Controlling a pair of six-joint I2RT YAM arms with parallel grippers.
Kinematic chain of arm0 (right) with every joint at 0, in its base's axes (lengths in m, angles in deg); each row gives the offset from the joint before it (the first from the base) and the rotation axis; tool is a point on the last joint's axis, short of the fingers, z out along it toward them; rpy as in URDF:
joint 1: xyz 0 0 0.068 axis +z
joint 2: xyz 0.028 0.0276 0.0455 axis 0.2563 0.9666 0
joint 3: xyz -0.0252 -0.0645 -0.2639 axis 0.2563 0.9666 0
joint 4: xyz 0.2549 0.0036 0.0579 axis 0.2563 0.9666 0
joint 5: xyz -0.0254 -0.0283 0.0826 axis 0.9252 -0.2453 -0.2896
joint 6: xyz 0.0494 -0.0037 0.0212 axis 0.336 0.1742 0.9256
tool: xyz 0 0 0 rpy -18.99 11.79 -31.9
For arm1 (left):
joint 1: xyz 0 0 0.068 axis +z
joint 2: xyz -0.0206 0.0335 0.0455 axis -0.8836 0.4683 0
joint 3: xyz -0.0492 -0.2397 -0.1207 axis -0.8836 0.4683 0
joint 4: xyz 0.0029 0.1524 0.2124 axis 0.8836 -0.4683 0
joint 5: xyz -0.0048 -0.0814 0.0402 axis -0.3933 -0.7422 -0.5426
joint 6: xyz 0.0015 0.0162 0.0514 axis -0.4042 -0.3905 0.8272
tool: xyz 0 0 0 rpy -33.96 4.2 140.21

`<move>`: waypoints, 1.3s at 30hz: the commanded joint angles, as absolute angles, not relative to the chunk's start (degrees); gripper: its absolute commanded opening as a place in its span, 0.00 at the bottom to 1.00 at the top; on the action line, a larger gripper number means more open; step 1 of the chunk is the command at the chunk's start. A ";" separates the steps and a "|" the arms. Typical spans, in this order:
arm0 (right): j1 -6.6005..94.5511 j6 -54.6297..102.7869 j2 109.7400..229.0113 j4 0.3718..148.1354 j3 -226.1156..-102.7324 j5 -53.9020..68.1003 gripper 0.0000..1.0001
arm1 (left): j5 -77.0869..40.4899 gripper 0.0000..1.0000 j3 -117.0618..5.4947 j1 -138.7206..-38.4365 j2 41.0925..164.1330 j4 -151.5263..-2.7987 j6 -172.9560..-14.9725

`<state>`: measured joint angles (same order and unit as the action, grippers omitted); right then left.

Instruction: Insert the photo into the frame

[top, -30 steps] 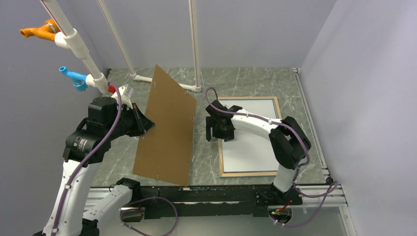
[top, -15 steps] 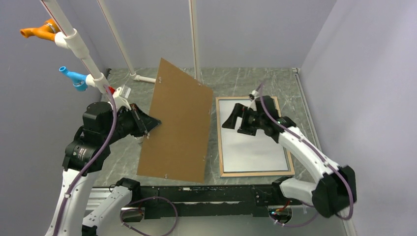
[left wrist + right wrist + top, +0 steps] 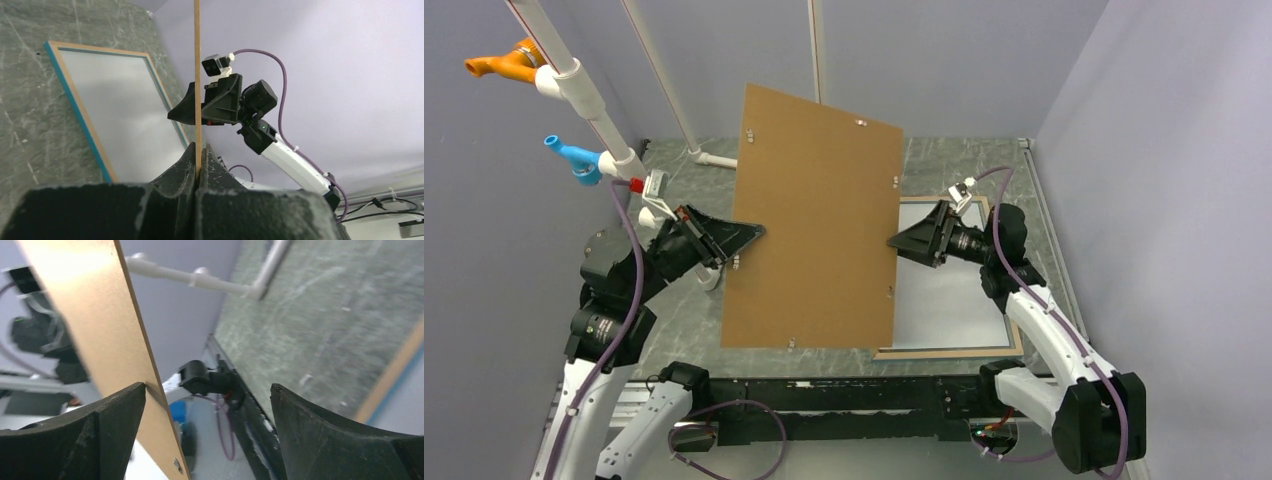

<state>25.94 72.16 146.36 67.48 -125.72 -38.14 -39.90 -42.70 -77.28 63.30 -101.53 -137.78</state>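
**Board is hanging in the air, photo looks like it's already sitting in the frame**

Going big to small: the table (image 3: 944, 160) is carrying just the frame, flat, over on your right side. Above it you're holding the brown board (image 3: 819, 220) up, nearly on edge and tilted. It's covering the left part of the frame from the top camera.

The frame (image 3: 954, 352) is lying with its wood face up and a blue edge showing along its side. Inside it a pale, plain sheet is filling the whole opening. I'm reading that as the photo (image 3: 944, 300) lying face down with its white back up, though no print is showing, so I can't say for sure.

Your left gripper (image 3: 754, 231) is pinching the board's left edge tight. Your right gripper (image 3: 896, 243) is sitting at the board's right edge with its jaws spread wide. The edge is right by one finger, and I can't tell if it's touching.

So I'd say you're working on the closing-up step. The next move is calling for the right jaws to close on that edge. Then both arms need to lay the board down square over the frame without nudging the sheet.
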 commanded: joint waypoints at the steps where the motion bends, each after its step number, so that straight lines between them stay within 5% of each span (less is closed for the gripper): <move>1: 25.91 90.08 145.22 37.29 -124.04 -46.60 0.94 | -42.50 0.00 -41.00 -77.35 62.19 -86.88 -145.18; 19: 25.92 123.49 152.27 -7.88 -124.68 -50.56 0.49 | -42.91 0.00 -34.96 -77.37 62.97 -83.45 -145.76; 27: 25.92 119.24 150.47 -0.37 -126.18 -51.91 0.04 | -40.71 0.03 -35.31 -77.37 62.46 -86.95 -143.70; 29: 25.91 115.71 149.20 4.19 -126.52 -52.07 0.00 | -40.63 0.24 -35.40 -77.37 62.66 -87.62 -143.31; 32: 25.86 109.05 147.02 14.36 -127.77 -51.80 0.00 | -41.28 0.74 -34.97 -77.37 63.08 -87.44 -143.63; 33: 25.83 106.26 146.24 18.28 -128.47 -51.75 0.00 | -41.39 0.84 -34.95 -77.37 63.25 -87.67 -143.65; 36: 25.62 96.78 143.65 33.87 -130.85 -50.18 0.00 | -41.62 0.98 -35.09 -77.37 63.88 -89.75 -142.61; 39: 24.59 86.79 141.56 52.24 -134.34 -47.39 0.00 | -40.86 1.00 -36.01 -77.37 64.45 -94.02 -139.82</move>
<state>25.59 102.04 145.20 29.43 -127.77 -53.07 -41.76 -34.95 -77.63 63.83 -90.18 -143.59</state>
